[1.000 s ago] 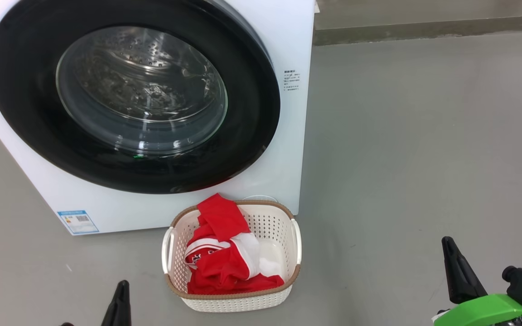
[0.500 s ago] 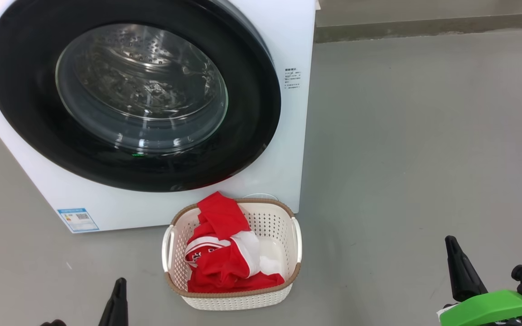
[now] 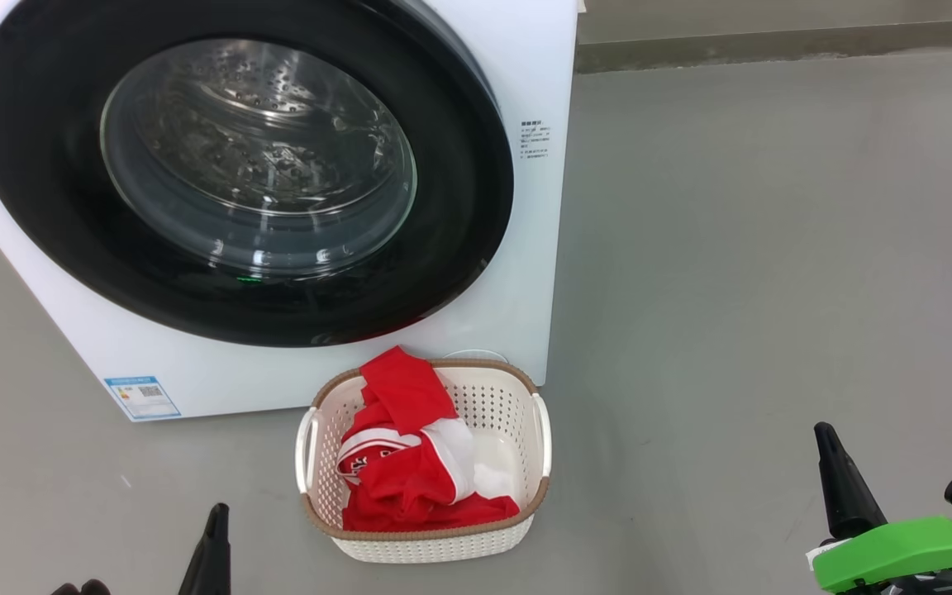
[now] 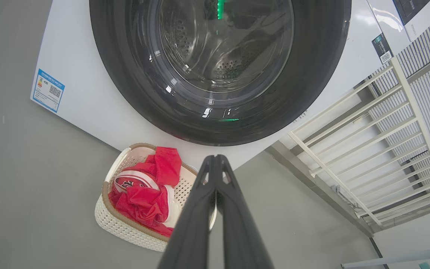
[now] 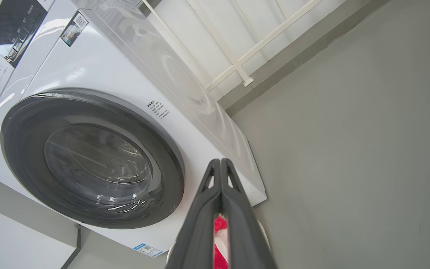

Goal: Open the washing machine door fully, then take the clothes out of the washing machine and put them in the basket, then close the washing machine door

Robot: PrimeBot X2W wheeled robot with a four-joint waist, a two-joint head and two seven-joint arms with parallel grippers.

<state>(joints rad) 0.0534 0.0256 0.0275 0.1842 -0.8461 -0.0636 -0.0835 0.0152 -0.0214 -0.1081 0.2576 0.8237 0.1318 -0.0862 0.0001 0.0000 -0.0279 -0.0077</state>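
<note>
The door [image 3: 459, 207] is seen shut on the washer [image 3: 538, 281], and the clothes [image 3: 410, 483] are piled in the basket [image 3: 435, 549], set on the floor [image 3: 732, 289] just before it. The left fingers [image 4: 204, 179] and right fingers [image 5: 208, 183] are pressed together, with nothing held.

The left gripper [image 3: 217, 514] at the lower left and the right gripper [image 3: 822, 433] at the lower right both point upward, each with its two dark fingers pressed together.
</note>
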